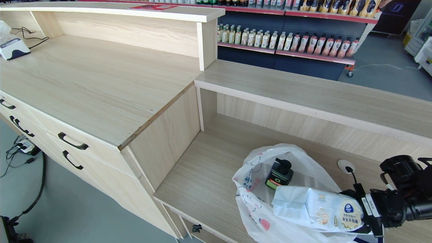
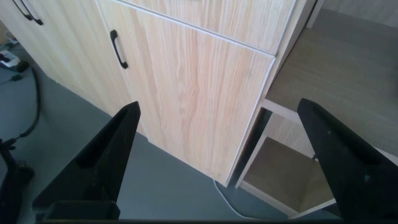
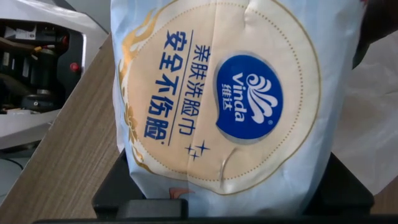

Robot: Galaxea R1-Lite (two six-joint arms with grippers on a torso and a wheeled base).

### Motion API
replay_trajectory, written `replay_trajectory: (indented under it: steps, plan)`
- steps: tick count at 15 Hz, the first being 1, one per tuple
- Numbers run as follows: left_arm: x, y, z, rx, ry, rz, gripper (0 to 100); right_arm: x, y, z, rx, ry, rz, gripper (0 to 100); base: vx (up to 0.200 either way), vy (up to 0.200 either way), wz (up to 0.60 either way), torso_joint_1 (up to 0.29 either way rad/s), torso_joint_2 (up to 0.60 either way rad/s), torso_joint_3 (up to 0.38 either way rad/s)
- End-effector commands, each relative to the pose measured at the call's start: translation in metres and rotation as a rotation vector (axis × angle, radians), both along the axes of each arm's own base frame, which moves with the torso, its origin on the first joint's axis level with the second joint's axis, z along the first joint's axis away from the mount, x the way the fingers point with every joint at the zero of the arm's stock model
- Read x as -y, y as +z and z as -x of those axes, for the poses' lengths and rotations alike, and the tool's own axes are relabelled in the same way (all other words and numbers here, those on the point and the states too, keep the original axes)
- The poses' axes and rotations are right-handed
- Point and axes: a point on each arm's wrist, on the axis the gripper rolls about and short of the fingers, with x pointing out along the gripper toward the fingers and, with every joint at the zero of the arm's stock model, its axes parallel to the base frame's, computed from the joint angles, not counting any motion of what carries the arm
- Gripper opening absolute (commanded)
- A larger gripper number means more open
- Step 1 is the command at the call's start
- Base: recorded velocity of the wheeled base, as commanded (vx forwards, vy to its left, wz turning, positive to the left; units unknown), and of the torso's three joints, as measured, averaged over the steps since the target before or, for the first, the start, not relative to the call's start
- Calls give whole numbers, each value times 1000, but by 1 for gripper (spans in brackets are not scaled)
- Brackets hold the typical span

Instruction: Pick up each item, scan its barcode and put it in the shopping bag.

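A soft tissue pack [image 1: 310,207] is pinched by the right claw [image 1: 366,213] over a crinkled plastic bag [image 1: 249,184] on the wood-grain counter [image 1: 206,175]. The left claw [image 2: 219,109] is held spread.

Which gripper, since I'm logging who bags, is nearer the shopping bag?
Right. The right gripper holds the tissue pack at the shopping bag; the left gripper hangs open by the cabinet door, apart from it.

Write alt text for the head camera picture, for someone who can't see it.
The right gripper holds a pale blue soft pack at the mouth of an open white shopping bag on a low wooden counter. A small black object shows inside the bag's mouth; shelves of bottles stand behind.
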Motion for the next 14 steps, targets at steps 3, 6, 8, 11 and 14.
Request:
replay_trajectory:
  steps: [3, 6, 8, 11, 14]
  plan:
    - [0, 0, 0, 1, -1, 0, 100, 0, -1, 0, -5, 1, -1, 0, 0, 0, 0, 0, 0, 0]
    - [0, 0, 0, 1, -1, 0, 100, 0, -1, 0, -7, -1, -2, 0, 0, 0, 0, 0, 0, 0]
    - [0, 0, 0, 1, -1, 0, 100, 0, 0, 1, -8, -2, -1, 0, 0, 0, 0, 0, 0, 0]
    - [0, 0, 0, 1, -1, 0, 100, -1, 2, 1, -9, -8, 3, 0, 0, 0, 0, 0, 0, 0]
    - [0, 0, 0, 1, 1, 0, 100, -1, 2, 2, -9, -7, 4, 0, 0, 0, 0, 0, 0, 0]
